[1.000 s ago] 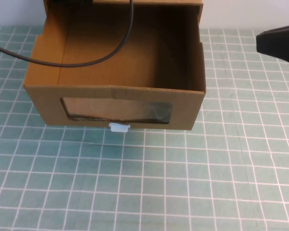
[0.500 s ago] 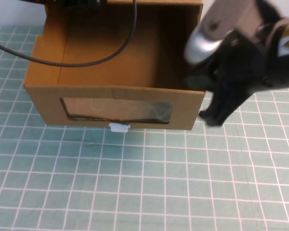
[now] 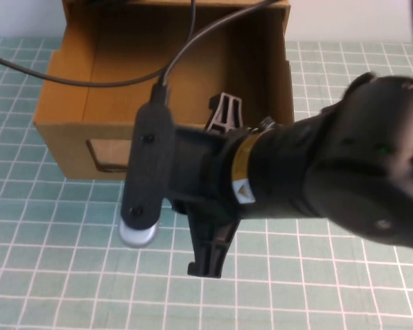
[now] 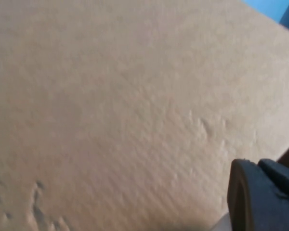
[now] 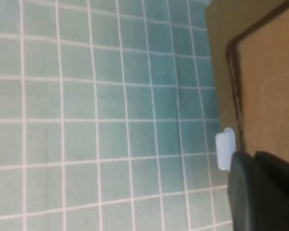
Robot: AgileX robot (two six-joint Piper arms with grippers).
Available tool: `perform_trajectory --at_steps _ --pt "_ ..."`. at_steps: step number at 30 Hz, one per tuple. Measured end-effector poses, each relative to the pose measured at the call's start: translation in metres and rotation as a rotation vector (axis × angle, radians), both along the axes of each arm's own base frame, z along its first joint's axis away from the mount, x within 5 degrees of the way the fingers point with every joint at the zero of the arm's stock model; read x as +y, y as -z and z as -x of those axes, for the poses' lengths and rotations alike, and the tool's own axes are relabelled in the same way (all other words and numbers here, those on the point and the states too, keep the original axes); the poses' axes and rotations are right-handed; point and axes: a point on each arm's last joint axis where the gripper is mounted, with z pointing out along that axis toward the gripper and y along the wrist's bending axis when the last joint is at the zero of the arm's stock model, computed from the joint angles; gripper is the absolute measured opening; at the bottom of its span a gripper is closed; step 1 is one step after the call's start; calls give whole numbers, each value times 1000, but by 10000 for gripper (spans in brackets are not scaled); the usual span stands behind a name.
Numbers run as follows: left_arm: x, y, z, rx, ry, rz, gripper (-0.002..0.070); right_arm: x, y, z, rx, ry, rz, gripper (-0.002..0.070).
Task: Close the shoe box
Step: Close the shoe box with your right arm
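The shoe box [image 3: 76,103] is brown cardboard and stands at the back of the mat, its drawer pulled out and its inside showing. The left end of its window [image 3: 107,155] shows in the high view. In the right wrist view the window [image 5: 269,86] and the white pull tab [image 5: 225,148] appear. My right gripper [image 3: 208,184] hangs open in front of the box's front panel, one finger [image 3: 224,113] over the drawer and the other [image 3: 206,251] over the mat. It hides the tab in the high view. My left gripper [image 4: 262,197] is close against plain cardboard [image 4: 111,106].
A black cable [image 3: 89,82] loops over the open drawer toward the right wrist camera [image 3: 146,179]. The green gridded mat [image 3: 55,275] spreads in front of the box. A white wall [image 3: 358,20] runs behind the mat.
My right arm has swept in from the right edge to the front of the box and now covers the middle and right of its front panel. The box has not moved.
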Motion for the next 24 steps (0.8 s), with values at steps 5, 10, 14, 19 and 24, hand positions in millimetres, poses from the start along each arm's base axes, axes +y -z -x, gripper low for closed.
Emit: perform_trajectory --at_steps 5,10,14,19,24 --pt "0 -16 -1 -35 -12 29 -5 9 13 -4 -20 -12 59 -14" --pt "-3 -6 -13 -6 -18 39 -5 12 18 -6 -13 -12 72 -14" --pt "-6 13 -24 63 -23 55 -5 16 23 -6 26 -11 65 -14" --pt "-7 12 -24 68 -25 66 -5 22 32 -5 89 -8 55 -14" --pt "-6 12 -24 70 -25 67 -5 29 43 -6 146 -3 60 -14"
